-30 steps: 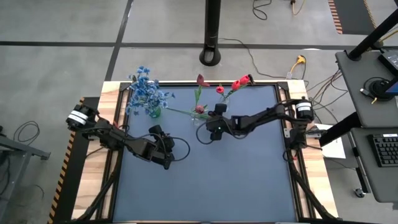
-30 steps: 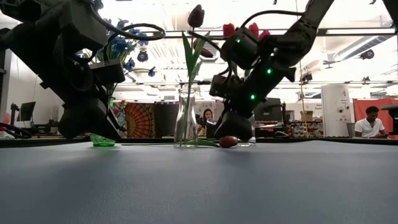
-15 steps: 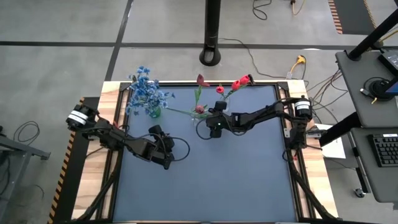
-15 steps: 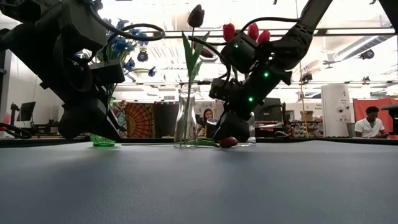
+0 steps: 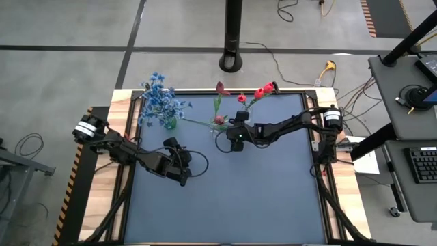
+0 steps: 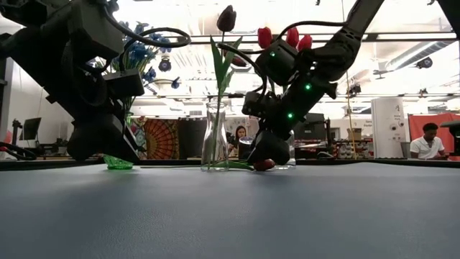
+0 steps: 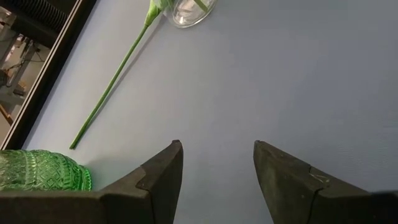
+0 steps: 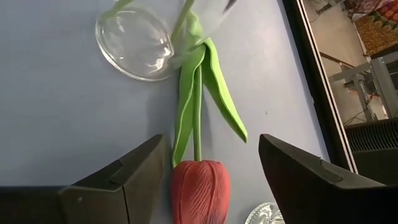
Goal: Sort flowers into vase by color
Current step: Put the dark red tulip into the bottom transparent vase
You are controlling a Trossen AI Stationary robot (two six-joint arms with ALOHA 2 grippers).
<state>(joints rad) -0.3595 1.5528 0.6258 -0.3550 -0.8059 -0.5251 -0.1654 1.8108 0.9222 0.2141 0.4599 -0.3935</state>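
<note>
A red tulip (image 8: 200,190) lies flat on the blue table, its bud (image 6: 264,165) near a clear vase (image 6: 214,144) that holds a dark tulip (image 6: 226,18). Its stem (image 7: 112,87) runs past that vase's foot toward the green vase (image 5: 167,123) with the blue flowers (image 5: 160,102). My right gripper (image 8: 211,143) is open and low over the table, one finger on each side of the bud, apart from it. My left gripper (image 7: 217,149) is open with nothing between its fingers, over bare table near the green vase (image 7: 37,171).
A second clear vase (image 8: 267,214) with red tulips (image 5: 263,89) stands just behind the right gripper, near the far edge. The near half of the table (image 5: 239,205) is bare. A black pole foot (image 5: 232,61) stands beyond the far edge.
My right gripper has edged a little toward the table's left, onto the lying tulip's bud, and then kept still. The tulip has not moved.
</note>
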